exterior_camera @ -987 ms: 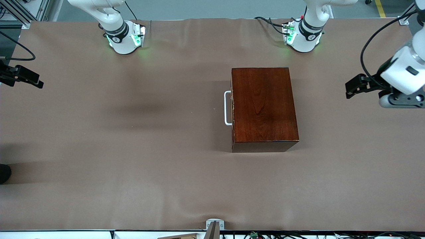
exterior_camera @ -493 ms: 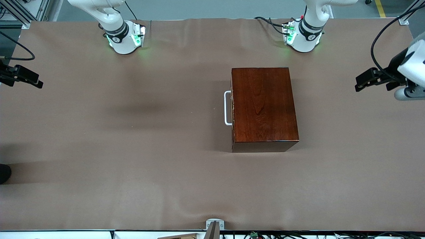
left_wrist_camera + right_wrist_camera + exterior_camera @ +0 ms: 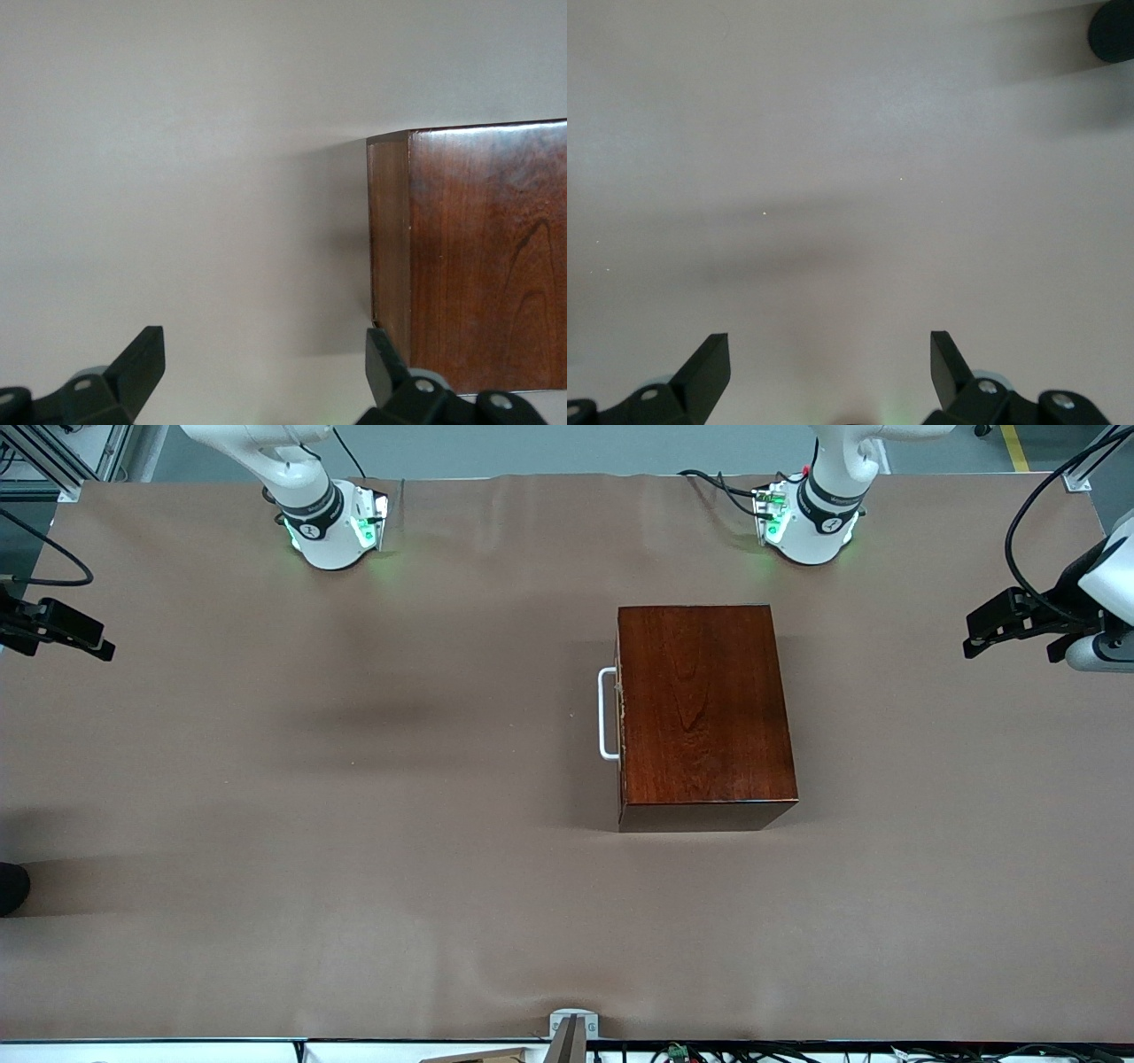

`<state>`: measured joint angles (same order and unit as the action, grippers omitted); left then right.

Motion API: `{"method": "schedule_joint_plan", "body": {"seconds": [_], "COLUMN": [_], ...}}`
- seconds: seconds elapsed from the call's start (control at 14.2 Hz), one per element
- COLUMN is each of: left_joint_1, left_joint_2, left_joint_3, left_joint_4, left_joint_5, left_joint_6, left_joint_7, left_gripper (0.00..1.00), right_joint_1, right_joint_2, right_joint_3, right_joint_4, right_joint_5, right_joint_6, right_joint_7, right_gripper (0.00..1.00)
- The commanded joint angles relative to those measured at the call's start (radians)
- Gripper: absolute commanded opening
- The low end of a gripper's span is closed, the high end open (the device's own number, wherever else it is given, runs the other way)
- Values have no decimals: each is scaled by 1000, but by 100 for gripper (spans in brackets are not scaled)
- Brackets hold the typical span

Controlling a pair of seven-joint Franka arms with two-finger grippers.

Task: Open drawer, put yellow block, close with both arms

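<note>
1. The drawer point(image 3: 617, 713) sits shut in the wooden box point(image 3: 704, 708), its white handle point(image 3: 606, 714) at the box's 9 o'clock, facing the right arm's end of the table point(image 3: 354, 824).
2. No yellow block shows in any view.
3. The left gripper point(image 3: 992, 631) hangs over the table at the box's 3 o'clock, fingers point(image 3: 142, 363) spread and empty.
4. The right gripper point(image 3: 75, 640) waits at 9 o'clock, fingers point(image 3: 709, 363) spread and empty.
5. Risk, as a judgement: reopening a drawer that already holds the block would undo the work, and a handle pull with the box unbraced could drag it.
</note>
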<state>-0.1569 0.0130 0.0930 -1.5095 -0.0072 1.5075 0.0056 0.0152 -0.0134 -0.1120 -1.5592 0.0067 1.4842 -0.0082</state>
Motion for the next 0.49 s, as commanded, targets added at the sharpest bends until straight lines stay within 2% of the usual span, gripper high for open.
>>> {"method": "schedule_joint_plan", "body": {"seconds": [0.0,0.42], "left_joint_1": [0,4], "left_joint_2": [-16,-16], "left_joint_3": [2,1], "left_joint_4": [-26,-26], "left_joint_5": [-19,-17], "left_joint_6": [16,8], "left_joint_7": [-13,-78], "left_gripper": [100,100], "right_joint_1": [-9,-9], "right_joint_2": [0,0], "right_joint_3": [5,5], "right_joint_4": [11,11], "right_joint_5": [10,12], "right_joint_6": [-4,-2], "right_joint_7": [13,13], "right_gripper": [100,100]}}
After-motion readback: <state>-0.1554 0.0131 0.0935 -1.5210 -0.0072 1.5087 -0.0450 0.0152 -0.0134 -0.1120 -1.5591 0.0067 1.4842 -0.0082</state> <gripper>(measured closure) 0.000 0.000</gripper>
